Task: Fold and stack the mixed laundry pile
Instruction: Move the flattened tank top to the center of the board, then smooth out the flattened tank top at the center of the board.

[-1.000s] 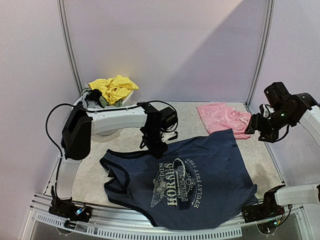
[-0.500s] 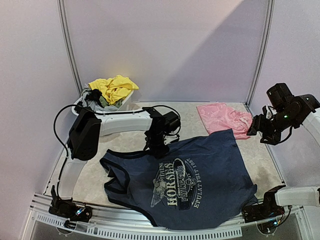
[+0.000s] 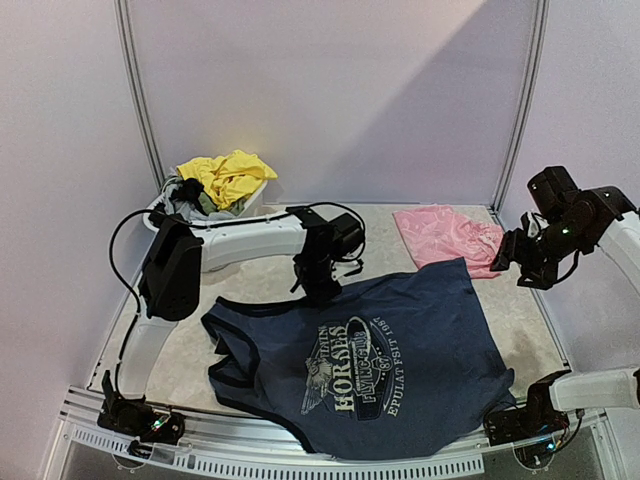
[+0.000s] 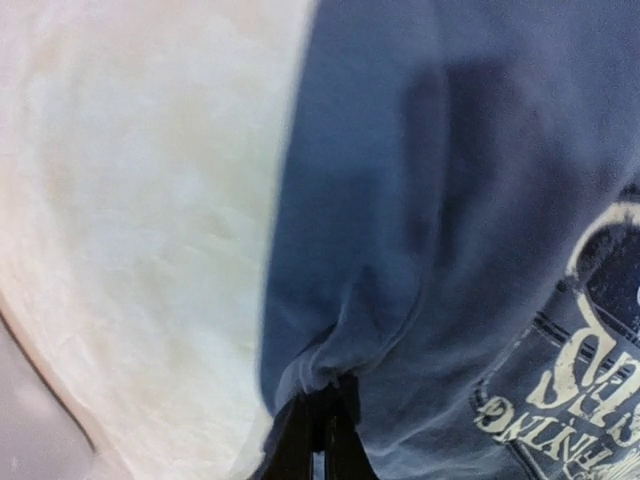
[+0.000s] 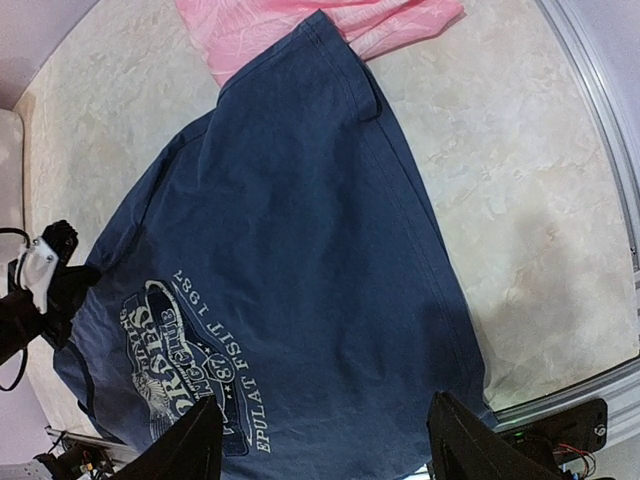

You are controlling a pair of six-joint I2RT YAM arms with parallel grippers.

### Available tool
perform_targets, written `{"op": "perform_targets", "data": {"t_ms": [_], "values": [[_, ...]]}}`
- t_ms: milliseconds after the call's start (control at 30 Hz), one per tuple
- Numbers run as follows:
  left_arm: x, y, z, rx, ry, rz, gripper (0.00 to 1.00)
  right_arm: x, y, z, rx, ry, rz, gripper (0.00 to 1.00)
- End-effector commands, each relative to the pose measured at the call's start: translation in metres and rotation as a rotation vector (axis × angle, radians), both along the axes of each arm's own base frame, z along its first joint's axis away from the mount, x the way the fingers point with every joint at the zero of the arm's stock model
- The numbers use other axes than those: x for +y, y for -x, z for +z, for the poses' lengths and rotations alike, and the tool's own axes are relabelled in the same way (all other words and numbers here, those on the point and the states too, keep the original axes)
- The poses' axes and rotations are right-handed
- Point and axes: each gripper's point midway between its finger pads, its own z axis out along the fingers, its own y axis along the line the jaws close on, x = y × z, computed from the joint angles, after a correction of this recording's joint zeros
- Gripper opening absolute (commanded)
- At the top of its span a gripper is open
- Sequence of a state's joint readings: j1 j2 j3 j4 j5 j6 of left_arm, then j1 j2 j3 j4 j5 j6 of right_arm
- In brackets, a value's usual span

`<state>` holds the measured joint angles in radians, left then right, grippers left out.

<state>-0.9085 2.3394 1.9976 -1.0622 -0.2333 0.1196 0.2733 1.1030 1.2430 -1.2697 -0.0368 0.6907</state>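
- Worktop (image 3: 262,276): pale and marbled. The laundry takes up its near middle, far right and far left corner.
- Tank top (image 3: 400,345): navy and spread flat with the white print up, covering the near middle of the worktop.
  - Its long axis runs from the near-left corner toward the right edge, straps at the left and hem at the right.
  - The far hem corner just overlaps the pink piece.
  - The cloth is thin and limp, and puckers where it is pinched.
- Pink piece (image 3: 445,233): lies flat by the far right corner.
- Yellow piece (image 3: 230,174): heaped with grey cloth in the tub (image 3: 157,212) at the far left corner.
- Left fingers (image 4: 322,415): closed tight on a small fold of the tank top's far edge, about mid-worktop. The garment lies toward the near edge from them, so this arm has it.
- Right fingers (image 3: 508,256): spread wide and empty, held above the right edge. The hem corner is just inward and below, so I judge this arm the nearer one for that end.
- The coming move likely turns on that far edge: one end is pinched and the other free, and both lie along the long axis.
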Motion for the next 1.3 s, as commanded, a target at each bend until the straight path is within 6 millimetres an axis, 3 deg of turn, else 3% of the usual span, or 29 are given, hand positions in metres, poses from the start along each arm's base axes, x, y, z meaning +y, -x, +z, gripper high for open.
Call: {"op": "perform_targets", "data": {"t_ms": [0,133,267,367,467,500,600,700,867,967,1100,1267], "values": [[0.022,-0.052,0.029,-0.105,0.011,0.122,0.0,0.004,-0.012,-0.003,0.004,-0.003,0.017,0.71],[0.037,-0.096,0.044,-0.161,0.087,0.251,0.0,0.01,-0.019,-0.001,0.019,-0.007,0.046,0.71],[0.041,-0.12,0.027,-0.164,0.095,0.281,0.0,0.013,-0.027,0.0,0.039,0.005,0.079,0.71],[0.062,-0.138,0.014,-0.162,0.079,0.358,0.0,0.016,-0.033,0.004,0.039,0.003,0.088,0.71],[0.073,-0.157,0.014,-0.192,0.093,0.405,0.0,0.02,-0.037,0.005,0.044,-0.015,0.093,0.71],[0.074,-0.163,0.016,-0.205,0.106,0.413,0.04,0.022,-0.038,0.005,0.048,-0.022,0.096,0.71],[0.073,-0.172,0.027,-0.236,0.149,0.462,0.3,0.026,-0.041,0.003,0.057,-0.036,0.102,0.7],[0.08,-0.173,0.064,-0.297,0.164,0.515,0.51,0.029,-0.045,0.0,0.062,-0.041,0.116,0.7],[0.093,-0.143,0.139,-0.354,0.236,0.587,0.79,0.042,-0.061,-0.007,0.052,-0.044,0.156,0.69],[0.102,-0.107,0.153,-0.272,0.304,0.625,0.76,0.058,-0.076,-0.017,0.054,-0.053,0.192,0.61],[0.116,-0.048,0.137,-0.119,0.357,0.683,0.63,0.078,-0.105,-0.033,0.033,-0.071,0.217,0.49],[0.142,0.016,0.106,0.017,0.395,0.785,0.53,0.098,-0.15,-0.069,0.048,-0.088,0.232,0.37]]}}
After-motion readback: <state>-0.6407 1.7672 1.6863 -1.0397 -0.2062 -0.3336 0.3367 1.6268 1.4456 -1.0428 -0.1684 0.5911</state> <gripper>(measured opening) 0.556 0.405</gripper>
